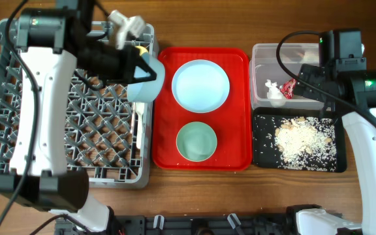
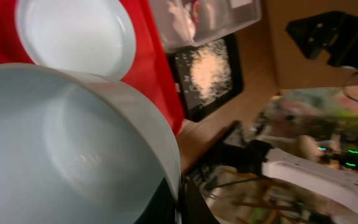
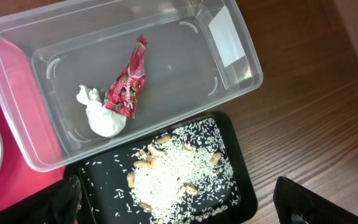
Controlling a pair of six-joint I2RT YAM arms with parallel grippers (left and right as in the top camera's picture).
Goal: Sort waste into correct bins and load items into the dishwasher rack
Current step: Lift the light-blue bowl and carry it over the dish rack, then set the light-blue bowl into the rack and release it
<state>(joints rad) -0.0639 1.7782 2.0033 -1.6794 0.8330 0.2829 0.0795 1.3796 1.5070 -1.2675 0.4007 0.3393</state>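
**Blue bowl at the rack's edge, right hand wide open over the bins**

The left hand (image 1: pixel 136 68) is clamped on the rim of the blue bowl (image 1: pixel 145 83). It holds the bowl tilted at the right edge of the rack (image 1: pixel 103 130), just beside the red tray (image 1: pixel 240 111). In the left wrist view the bowl's pale inside fills most of the frame.

At the rack's right edge sits white cutlery, and a yellow cup (image 1: pixel 140 47) peeks out beside the arm.

On the red tray, the plate (image 1: pixel 201 85) lies at the far end and the green bowl (image 1: pixel 196 140) at the near end, apart from each other.

Over on the right, the right hand (image 3: pixel 182 208) hangs with its fingers spread wide, gripping nothing, above the seam between tub and black tray. The tub (image 3: pixel 229 74) holds the red wrapper (image 3: pixel 126 87), which touches the tissue (image 3: pixel 101 115). The black tray (image 3: pixel 241 193) sits against the tub with rice scraps (image 3: pixel 173 171) heaped in its middle. All of it stands on a wooden worktop (image 1: pixel 253 19).
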